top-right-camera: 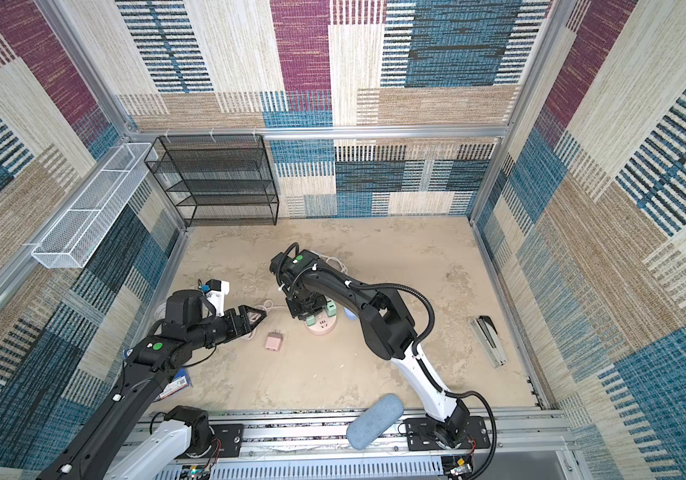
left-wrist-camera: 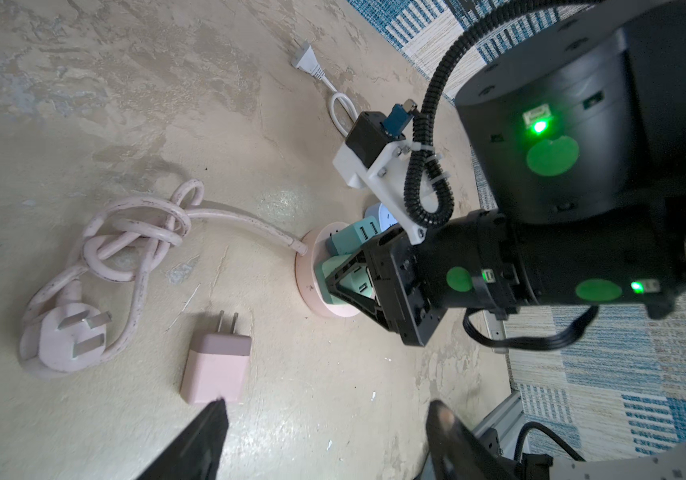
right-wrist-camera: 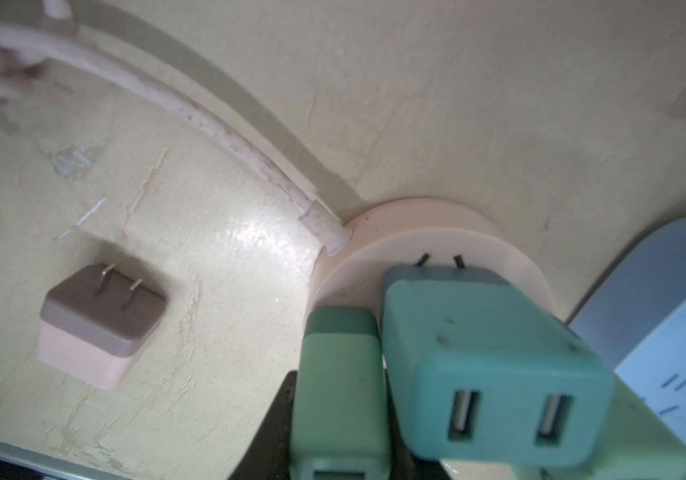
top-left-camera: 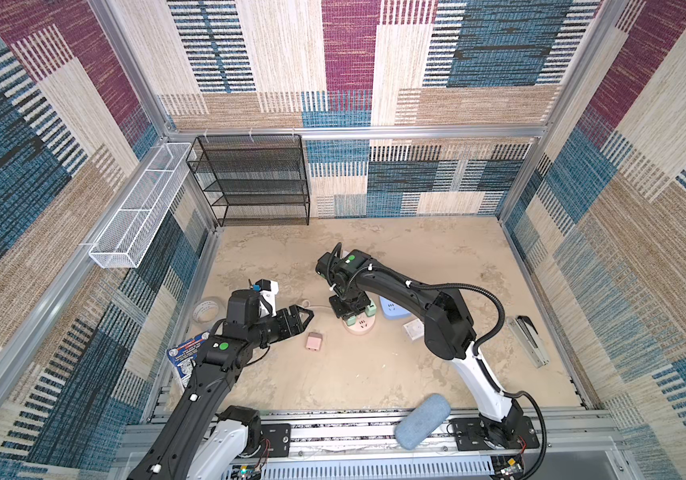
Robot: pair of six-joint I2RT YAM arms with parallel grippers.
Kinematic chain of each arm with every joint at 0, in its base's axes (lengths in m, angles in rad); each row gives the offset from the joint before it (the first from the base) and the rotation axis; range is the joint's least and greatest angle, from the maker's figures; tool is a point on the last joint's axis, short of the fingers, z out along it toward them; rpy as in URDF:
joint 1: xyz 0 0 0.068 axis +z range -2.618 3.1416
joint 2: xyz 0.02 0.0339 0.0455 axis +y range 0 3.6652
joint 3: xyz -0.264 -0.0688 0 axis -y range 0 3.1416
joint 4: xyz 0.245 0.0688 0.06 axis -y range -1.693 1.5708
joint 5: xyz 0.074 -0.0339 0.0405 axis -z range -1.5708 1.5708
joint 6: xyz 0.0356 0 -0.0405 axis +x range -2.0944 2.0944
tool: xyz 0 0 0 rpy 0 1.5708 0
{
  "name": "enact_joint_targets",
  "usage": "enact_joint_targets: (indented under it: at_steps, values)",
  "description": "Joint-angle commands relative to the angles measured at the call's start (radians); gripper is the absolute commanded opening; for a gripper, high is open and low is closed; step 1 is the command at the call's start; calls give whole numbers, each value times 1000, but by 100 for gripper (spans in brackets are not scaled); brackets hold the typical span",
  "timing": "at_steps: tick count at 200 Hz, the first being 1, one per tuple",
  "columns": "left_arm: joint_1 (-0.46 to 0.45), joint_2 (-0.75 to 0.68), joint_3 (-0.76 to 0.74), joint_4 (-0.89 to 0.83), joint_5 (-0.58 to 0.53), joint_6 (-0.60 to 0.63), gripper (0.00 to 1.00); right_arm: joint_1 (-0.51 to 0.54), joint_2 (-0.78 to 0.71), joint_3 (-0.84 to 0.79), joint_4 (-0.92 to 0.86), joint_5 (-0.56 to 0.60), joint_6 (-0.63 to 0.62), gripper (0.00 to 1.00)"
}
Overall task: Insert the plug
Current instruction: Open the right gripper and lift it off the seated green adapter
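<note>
- In both top views the left end effector [top-left-camera: 306, 321] hangs over the bench [top-left-camera: 395, 374] with its jaws apart and empty. It is just beside the pink adapter [top-left-camera: 315, 341], which lies loose near the round socket [top-left-camera: 361, 329]. The right end effector [top-left-camera: 353, 309] points straight down onto that socket, among green blocks.
- In the left wrist view the pink adapter [left-wrist-camera: 216, 370] lies flat with its two prongs bare, close ahead of the open fingers [left-wrist-camera: 204, 440]. The socket's cord [left-wrist-camera: 146, 232] is knotted, and its three-pin plug [left-wrist-camera: 62, 336] lies unplugged on the bench.
- In the right wrist view the right end effector looks clamped on the pale green adapter [right-wrist-camera: 339, 374]. That adapter stands on the round socket [right-wrist-camera: 416, 232] beside a teal adapter [right-wrist-camera: 495, 365]. How deeply either one is seated is hidden.
- Progress, as a judgement: three adapters are on the socket and the pink one is not. If the pink adapter is the plug meant, the whole insertion is left to do: grasp it, turn the prongs down, line them up with the free slots [right-wrist-camera: 441, 261] and press home.
</note>
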Motion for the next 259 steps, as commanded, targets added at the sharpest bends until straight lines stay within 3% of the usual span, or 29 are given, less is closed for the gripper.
enact_joint_targets:
  at_steps: [1,64,91,130,172,197,207,243,259]
  values:
    - [1,4,8,14,14,-16,80,-28,32,41,45,23,22,9]
    - [1,10,23,-4,34,-20,83,-30,124,202,21,-21,46,41]
    - [1,10,39,-24,37,-13,84,-29,92,201,34,-6,56,47]
    - [1,-22,57,-70,-24,0,100,-22,17,155,33,36,70,58]
    - [0,-6,101,-126,-87,-2,100,32,-138,-23,126,138,41,70]
    - [1,8,136,-163,-166,-3,100,98,-244,-147,204,307,30,86]
    - [1,1,139,-153,-189,-1,100,118,-296,-221,265,355,22,100]
    - [1,-29,126,-78,-211,-28,99,183,-515,-527,538,587,8,100]
    - [1,-25,123,-72,-225,-40,100,182,-599,-646,613,573,22,100]
